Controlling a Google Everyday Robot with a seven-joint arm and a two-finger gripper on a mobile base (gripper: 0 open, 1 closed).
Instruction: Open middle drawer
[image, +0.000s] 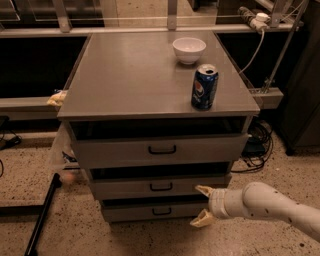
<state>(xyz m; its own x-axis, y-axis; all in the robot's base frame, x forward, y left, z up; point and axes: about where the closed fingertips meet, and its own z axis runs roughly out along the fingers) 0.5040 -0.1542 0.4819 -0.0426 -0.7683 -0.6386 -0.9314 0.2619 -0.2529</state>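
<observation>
The middle drawer (125, 189) is the second of three grey drawers under the grey cabinet top, with a small black bar handle (161, 187). Its front sits slightly forward, with a dark gap above it. My gripper (201, 205) comes in from the lower right on a white arm (265, 204). It is open, its upper fingertip (202, 189) at the right part of the middle drawer's front and its lower fingertip in front of the lowest drawer. It is right of the handle and holds nothing.
The taller top drawer (120, 150) and the lowest drawer (130, 212) flank the middle one. A white bowl (189, 49) and a blue soda can (204, 86) stand on the cabinet top (130, 75). Cables (257, 145) lie right; a black rod (42, 215) lies left.
</observation>
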